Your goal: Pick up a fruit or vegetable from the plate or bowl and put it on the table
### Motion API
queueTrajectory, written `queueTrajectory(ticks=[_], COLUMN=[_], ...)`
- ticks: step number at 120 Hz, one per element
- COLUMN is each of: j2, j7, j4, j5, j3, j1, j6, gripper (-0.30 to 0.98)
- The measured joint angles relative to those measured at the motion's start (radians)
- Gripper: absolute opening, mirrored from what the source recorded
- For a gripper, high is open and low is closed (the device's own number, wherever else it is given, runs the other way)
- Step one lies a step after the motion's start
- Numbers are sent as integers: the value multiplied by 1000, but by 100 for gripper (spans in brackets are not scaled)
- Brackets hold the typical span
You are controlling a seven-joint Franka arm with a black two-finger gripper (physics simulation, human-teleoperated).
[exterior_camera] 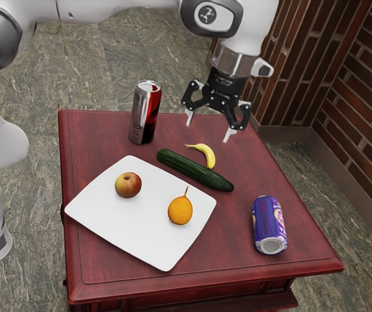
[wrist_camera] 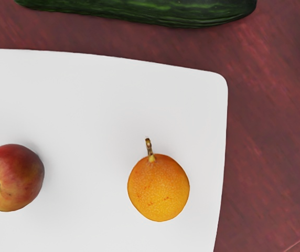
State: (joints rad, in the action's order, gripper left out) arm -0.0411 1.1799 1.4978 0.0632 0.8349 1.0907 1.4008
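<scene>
My gripper (exterior_camera: 209, 129) hangs open above the table's far part, over the banana's side, with nothing between its fingers. On the white plate (exterior_camera: 140, 240) lie a red-yellow apple (exterior_camera: 128, 185) and an orange fruit with a thin stem (exterior_camera: 180, 211). In the wrist view the orange fruit (wrist_camera: 159, 187) rests near one edge of the plate (wrist_camera: 87, 105), and the apple (wrist_camera: 13, 177) lies apart from it. The red wooden table (exterior_camera: 225, 260) carries the plate.
Beside the plate lies a dark green cucumber (exterior_camera: 195, 170), also in the wrist view (wrist_camera: 155, 11), with a yellow banana (exterior_camera: 205, 153) close by. A tall silver-red can (exterior_camera: 146, 112) stands at the far edge. A purple can (exterior_camera: 269, 224) is at the exterior view's right.
</scene>
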Motion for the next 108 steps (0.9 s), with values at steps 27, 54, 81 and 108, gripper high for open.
queueTrajectory(ticks=[27,54,81,108], j2=[1,-18,-126,-222], j7=[-16,-25,-23,1], j4=[0,8,258,386], j5=[-12,14,-21,-55], j3=[-6,16,-32,-529], j1=[-78,-58,-194,-770], j6=[-2,-5,87,204], gripper=[69,69,69,69])
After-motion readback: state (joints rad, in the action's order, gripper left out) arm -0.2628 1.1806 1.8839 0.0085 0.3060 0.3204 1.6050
